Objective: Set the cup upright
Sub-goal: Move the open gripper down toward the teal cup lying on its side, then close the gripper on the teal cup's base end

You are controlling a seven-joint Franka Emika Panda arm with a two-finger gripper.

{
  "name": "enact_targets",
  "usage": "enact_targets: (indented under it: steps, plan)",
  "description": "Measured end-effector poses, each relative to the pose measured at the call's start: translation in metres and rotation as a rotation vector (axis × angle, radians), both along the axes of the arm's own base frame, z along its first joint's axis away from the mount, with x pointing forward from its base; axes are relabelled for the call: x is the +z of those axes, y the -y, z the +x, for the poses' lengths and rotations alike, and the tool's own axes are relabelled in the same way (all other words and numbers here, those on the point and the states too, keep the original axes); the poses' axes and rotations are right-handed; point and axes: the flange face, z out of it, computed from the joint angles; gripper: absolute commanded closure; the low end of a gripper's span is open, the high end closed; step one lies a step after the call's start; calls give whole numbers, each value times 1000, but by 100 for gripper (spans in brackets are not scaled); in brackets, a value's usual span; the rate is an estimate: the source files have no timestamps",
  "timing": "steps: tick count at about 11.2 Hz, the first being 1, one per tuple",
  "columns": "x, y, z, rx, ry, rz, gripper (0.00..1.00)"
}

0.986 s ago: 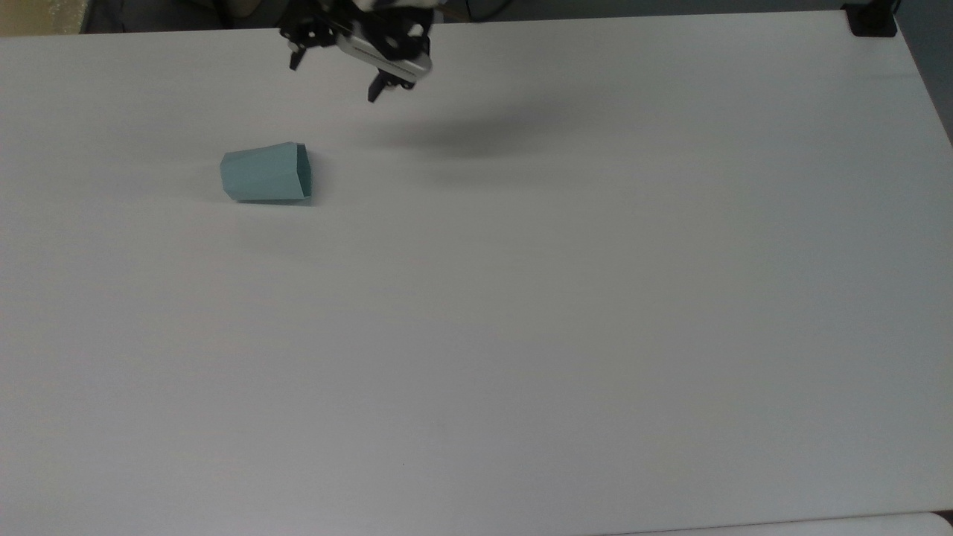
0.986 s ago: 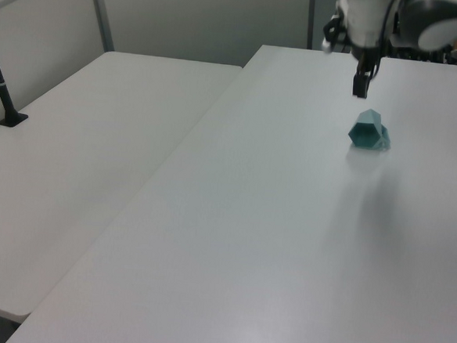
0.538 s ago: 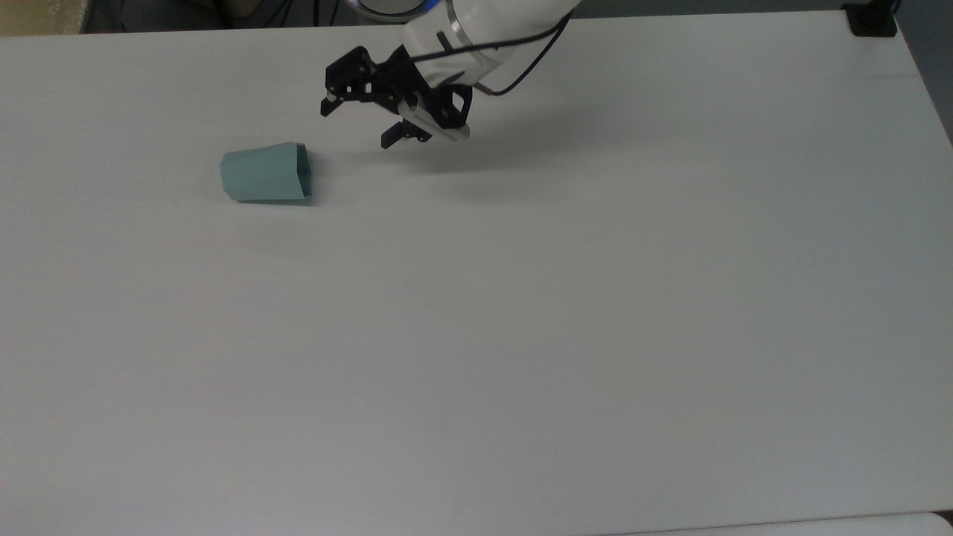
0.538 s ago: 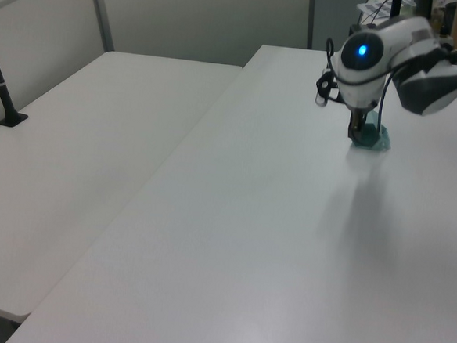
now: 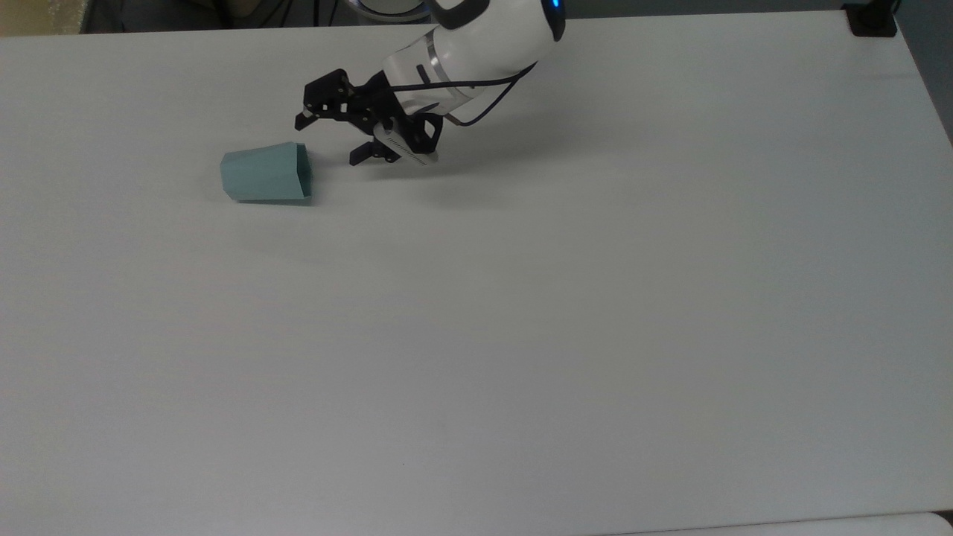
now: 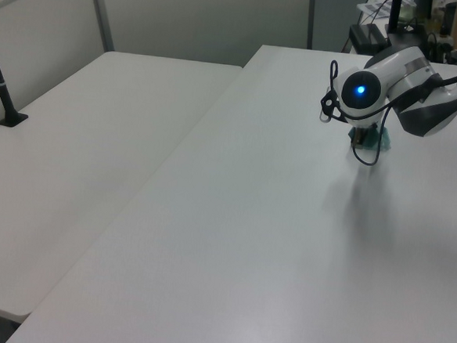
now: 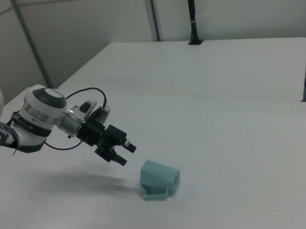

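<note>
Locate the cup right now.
The cup lies on its side on the white table, upper left in the top view, just left of the gripper.

Setting: a robotics lab or test room | Evidence: plain white table (image 5: pixel 595 335) with a white robot arm (image 5: pixel 476 45) over it | beside the table, a second white table (image 6: pixel 88 154) | behind it, grey partition panels (image 7: pixel 87 25) and a black clamped pole (image 7: pixel 192 17)
</note>
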Motion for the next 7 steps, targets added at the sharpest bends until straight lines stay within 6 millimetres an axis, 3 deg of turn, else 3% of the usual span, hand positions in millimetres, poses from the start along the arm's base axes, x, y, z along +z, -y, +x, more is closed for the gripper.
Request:
enact_targets:
  steps: [3,7]
  plan:
    - [-15,20,0,12,-14,-24,0]
    - [-41,30,2,28,-29,-67,3]
